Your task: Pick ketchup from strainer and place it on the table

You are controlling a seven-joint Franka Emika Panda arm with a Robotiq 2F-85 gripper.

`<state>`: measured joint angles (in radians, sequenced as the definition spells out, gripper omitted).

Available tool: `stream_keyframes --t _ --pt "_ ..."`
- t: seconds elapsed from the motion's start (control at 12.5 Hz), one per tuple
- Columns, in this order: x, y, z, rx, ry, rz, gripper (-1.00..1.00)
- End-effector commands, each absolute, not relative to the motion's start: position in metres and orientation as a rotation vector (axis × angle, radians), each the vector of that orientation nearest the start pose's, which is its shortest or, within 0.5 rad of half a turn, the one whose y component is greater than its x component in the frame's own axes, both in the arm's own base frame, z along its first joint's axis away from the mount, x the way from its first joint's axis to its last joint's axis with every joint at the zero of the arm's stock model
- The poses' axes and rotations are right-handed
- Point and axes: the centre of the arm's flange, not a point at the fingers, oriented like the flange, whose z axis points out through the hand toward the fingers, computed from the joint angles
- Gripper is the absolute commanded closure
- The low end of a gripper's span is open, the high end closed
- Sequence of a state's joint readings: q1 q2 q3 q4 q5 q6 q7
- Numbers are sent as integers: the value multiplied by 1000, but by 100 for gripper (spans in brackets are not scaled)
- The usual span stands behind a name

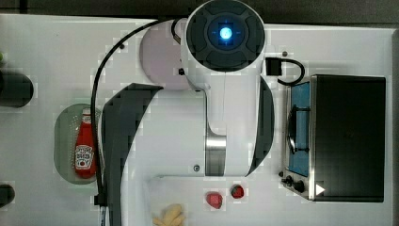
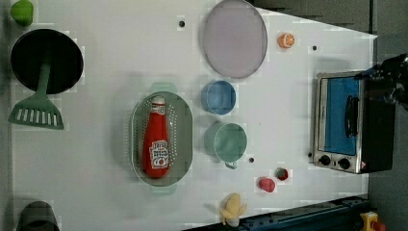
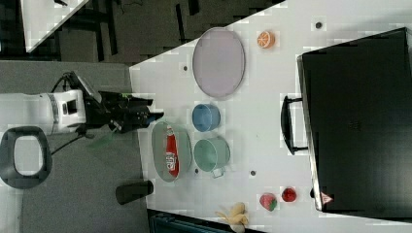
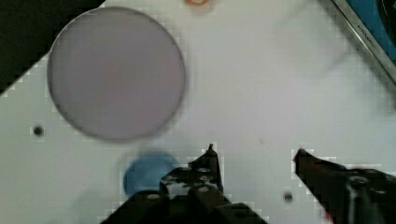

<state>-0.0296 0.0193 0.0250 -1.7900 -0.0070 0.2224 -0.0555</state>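
You are at the approach step: nothing is picked yet. Your gripper (image 4: 254,151) hangs high with its jaws parted fairly wide and empty. The ketchup (image 2: 157,139) lies on its side inside the strainer (image 2: 184,120), well apart from the gripper. Next you'll need to travel over the strainer, descend, and line the jaws across the bottle before carrying it to bare bench (image 2: 106,86).

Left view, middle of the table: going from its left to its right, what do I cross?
Strainer with the ketchup lying in it → green cup → toaster oven.
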Motion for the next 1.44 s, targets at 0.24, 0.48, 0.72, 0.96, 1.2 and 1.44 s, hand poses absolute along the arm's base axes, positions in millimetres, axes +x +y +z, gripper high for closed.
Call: stream_keyframes --t 0.24,0.48,0.72,0.96,1.2,1.44 --pt "480 23 578 -2952 1143 94 -99" --pt "483 87 563 -3040 969 97 -100" --pt "479 163 541 -3121 748 96 -100" --pt "470 235 514 -3162 525 98 -100" --pt "450 302 480 -3169 300 120 -100" --pt "429 349 438 -3135 151 134 -100"
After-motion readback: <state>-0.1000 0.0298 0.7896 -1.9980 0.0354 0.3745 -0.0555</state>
